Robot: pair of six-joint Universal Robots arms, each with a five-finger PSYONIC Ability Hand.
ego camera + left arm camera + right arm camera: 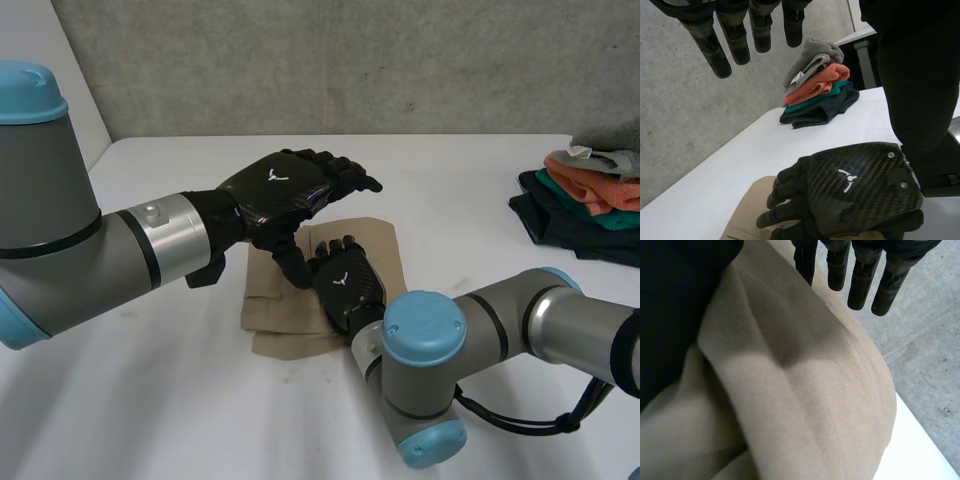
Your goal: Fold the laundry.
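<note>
A folded tan cloth (285, 320) lies on the white table (150, 420) in front of me. My right hand (345, 285) rests flat on the middle of the cloth, its fingers straight. In the right wrist view the tan cloth (805, 390) lies under the palm, with the straight fingers (860, 285) just above it. My left hand (285, 190) hovers above the cloth's far edge, open and holding nothing. The left wrist view has its fingers (735, 40) straight in the air, and below them my right hand (850, 195) on the cloth (747, 215).
A stack of folded clothes (590, 195), grey, orange, teal and dark, sits at the table's far right; it is also in the left wrist view (817, 85). A grey concrete wall (330, 60) stands behind the table. The table's far edge runs below it.
</note>
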